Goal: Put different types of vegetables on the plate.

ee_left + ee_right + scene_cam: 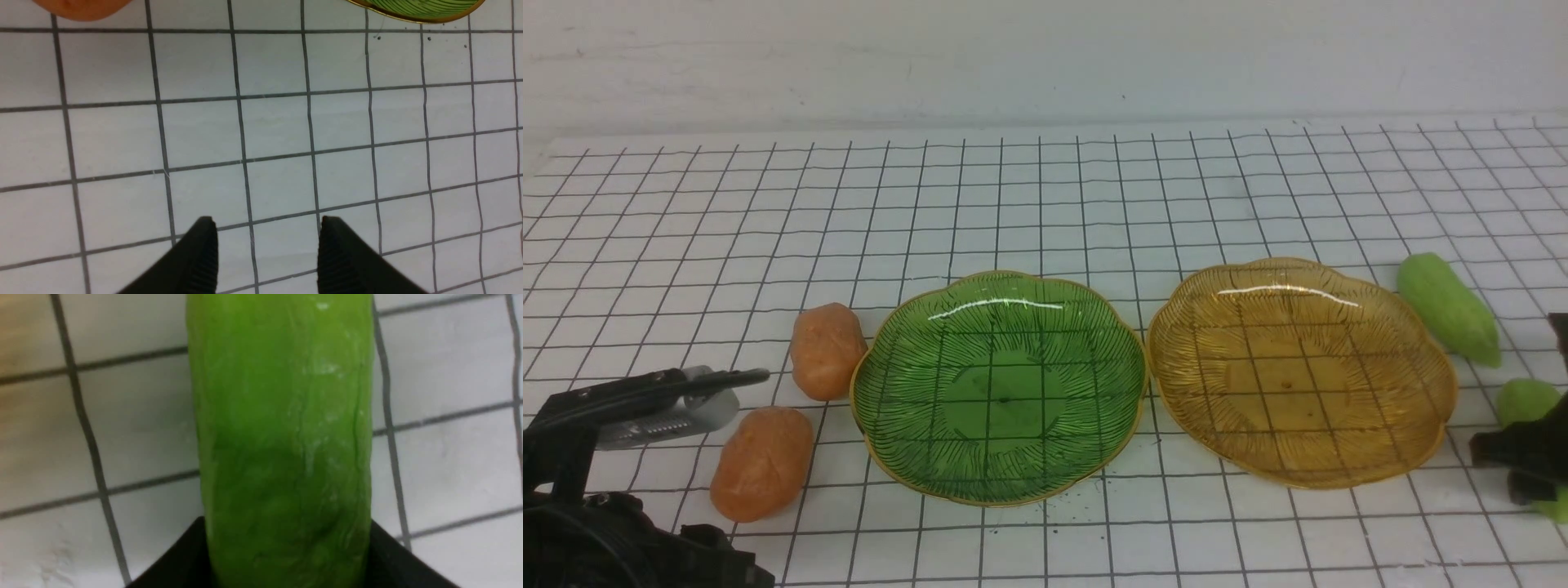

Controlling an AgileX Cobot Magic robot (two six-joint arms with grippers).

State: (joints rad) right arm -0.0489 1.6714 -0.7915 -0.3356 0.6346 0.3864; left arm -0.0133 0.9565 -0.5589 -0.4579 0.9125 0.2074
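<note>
Two orange-brown potatoes [827,349] [761,462] lie left of the green plate [1094,343]; the amber plate [1339,294] stands to its right. Both plates hold nothing. One light green gourd [1448,309] lies right of the amber plate. My right gripper [1531,457] is shut on the second gourd [1525,398], low at the mat; in the right wrist view the gourd [282,416] fills the gap of the gripper [286,526], both fingers against its sides. My left gripper [743,380] is open and empty beside the near potato; the left wrist view shows it [267,228] over bare mat.
Everything sits on a white mat with a black grid [1045,204], a pale wall behind. In the left wrist view a potato edge [81,8] and the green plate's rim [421,14] show ahead of the fingers. Small dark specks lie near that rim.
</note>
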